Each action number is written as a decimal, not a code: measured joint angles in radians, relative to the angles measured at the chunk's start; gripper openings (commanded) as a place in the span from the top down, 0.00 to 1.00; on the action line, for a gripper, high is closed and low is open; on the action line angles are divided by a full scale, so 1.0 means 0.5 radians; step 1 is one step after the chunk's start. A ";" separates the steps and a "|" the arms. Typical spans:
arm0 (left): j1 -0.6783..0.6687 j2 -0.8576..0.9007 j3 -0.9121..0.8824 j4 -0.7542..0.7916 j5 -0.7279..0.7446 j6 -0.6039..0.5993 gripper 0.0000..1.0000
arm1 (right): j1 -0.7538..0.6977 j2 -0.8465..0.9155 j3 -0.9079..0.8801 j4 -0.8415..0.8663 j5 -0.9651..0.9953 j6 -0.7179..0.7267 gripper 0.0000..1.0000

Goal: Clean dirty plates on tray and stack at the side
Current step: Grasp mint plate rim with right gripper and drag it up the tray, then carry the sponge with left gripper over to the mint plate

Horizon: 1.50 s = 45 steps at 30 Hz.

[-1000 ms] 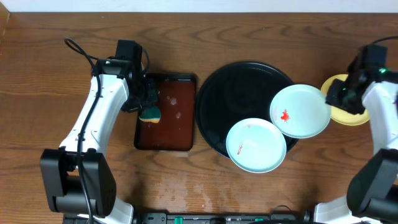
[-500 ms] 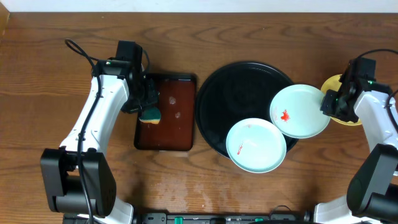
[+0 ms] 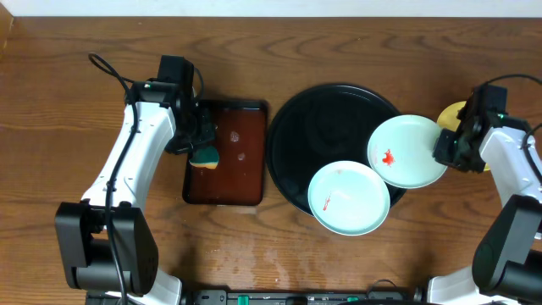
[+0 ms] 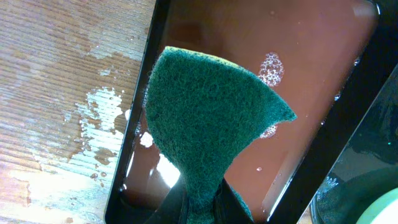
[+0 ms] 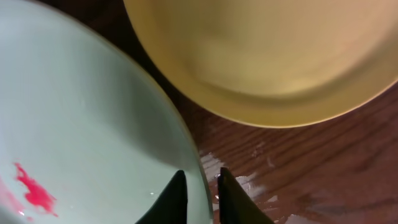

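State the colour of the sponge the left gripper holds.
Sponge: dark green, yellow backing; clearest in left wrist view.

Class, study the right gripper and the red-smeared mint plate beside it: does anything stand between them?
Nothing visible does. The right gripper has its jaws either side of the rim of the mint plate. The yellow plate lies beyond that rim on the table, not in between.

The right gripper [image 5: 200, 175] has swung off the yellow plate [image 5: 267, 56] to the red-smeared mint plate [image 5: 74, 112], its jaws drawn in from wide onto that plate's right rim
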<state>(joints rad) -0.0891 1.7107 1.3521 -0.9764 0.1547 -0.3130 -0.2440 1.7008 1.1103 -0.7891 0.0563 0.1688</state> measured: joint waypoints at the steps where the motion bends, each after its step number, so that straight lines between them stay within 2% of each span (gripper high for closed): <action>1: 0.000 0.000 0.000 -0.002 0.000 0.000 0.92 | 0.000 0.000 -0.011 0.005 -0.001 0.005 0.95; 4: 0.000 0.000 0.000 -0.002 0.000 0.000 0.92 | 0.000 0.000 -0.021 0.020 -0.015 0.008 0.99; 10: 0.000 0.000 0.000 -0.002 0.000 0.000 0.92 | -0.003 0.000 0.007 0.059 -0.193 0.005 0.99; 16: 0.000 0.000 0.000 -0.002 0.000 0.000 0.92 | -0.003 -0.002 0.227 0.161 -0.531 0.023 0.99; 21: 0.000 0.000 0.000 0.012 0.000 0.000 0.92 | 0.037 -0.012 0.272 0.254 -0.696 0.073 0.99; 30: 0.000 0.000 0.000 0.023 0.000 0.000 0.92 | 0.399 0.038 0.263 0.383 -0.588 0.261 0.99; 36: 0.000 0.000 0.000 0.033 0.000 0.007 0.92 | 0.665 0.209 0.250 0.418 -0.410 0.430 0.99; 41: -0.010 0.000 0.000 0.114 -0.001 0.046 0.92 | 0.769 0.358 0.244 0.563 -0.340 0.516 0.99; 43: -0.028 0.000 0.000 0.144 -0.001 0.053 0.93 | 0.783 0.414 0.245 0.609 -0.325 0.545 0.92; 44: -0.048 0.000 0.000 0.157 -0.001 0.060 0.92 | 0.787 0.437 0.245 0.616 -0.320 0.553 0.83; 45: -0.067 0.000 0.000 0.169 -0.001 0.066 0.92 | 0.787 0.454 0.244 0.616 -0.317 0.567 0.68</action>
<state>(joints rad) -0.1226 1.7107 1.3521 -0.8921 0.1543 -0.2798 0.1497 1.9278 1.2324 -0.4812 -0.1020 0.4522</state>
